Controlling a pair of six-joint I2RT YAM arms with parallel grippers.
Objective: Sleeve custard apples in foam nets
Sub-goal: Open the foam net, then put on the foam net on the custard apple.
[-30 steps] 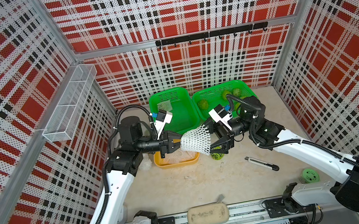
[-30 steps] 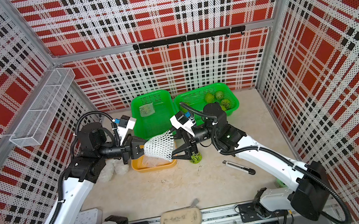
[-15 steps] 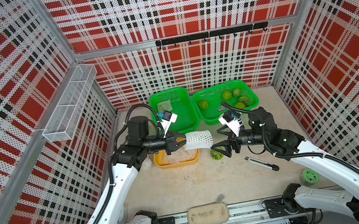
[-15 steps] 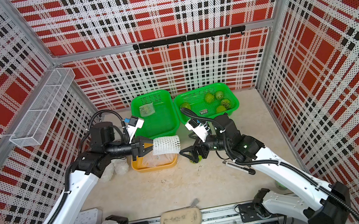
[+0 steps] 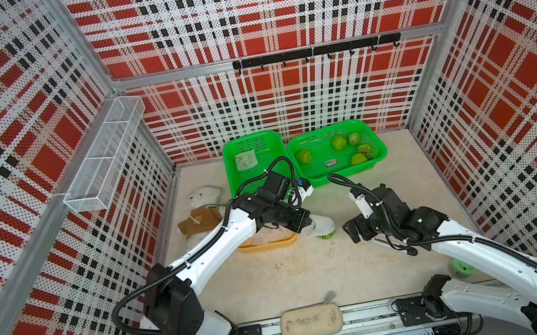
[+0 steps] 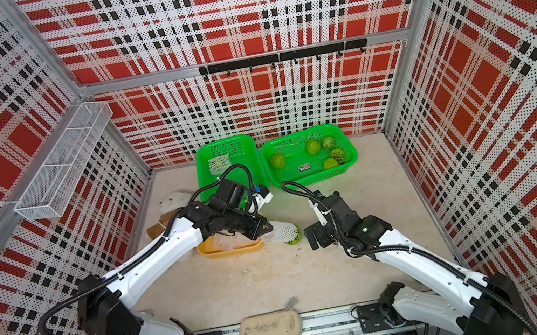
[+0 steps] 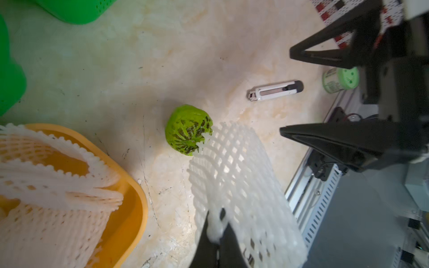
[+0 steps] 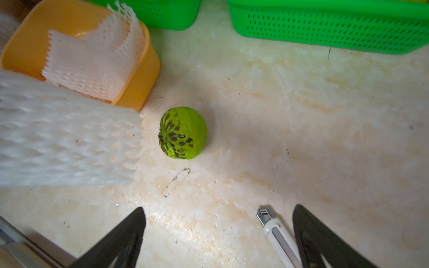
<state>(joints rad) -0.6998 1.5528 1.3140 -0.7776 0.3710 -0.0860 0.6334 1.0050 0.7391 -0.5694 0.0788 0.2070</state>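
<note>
Where net (image 7: pixel 236 185) ends, apple (image 7: pixel 185 130) (beside) sits.

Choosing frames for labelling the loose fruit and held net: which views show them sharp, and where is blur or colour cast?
Right wrist view: custard apple sharp, held foam net blurred, green cast on the table near the baskets. Left wrist view: fruit crisp, net washed out. Both top views: fruit tiny, half hidden.

L gripper (image 7: pixel 216 215) tight, R gripper (image 8: pixel 219 210) wide
</note>
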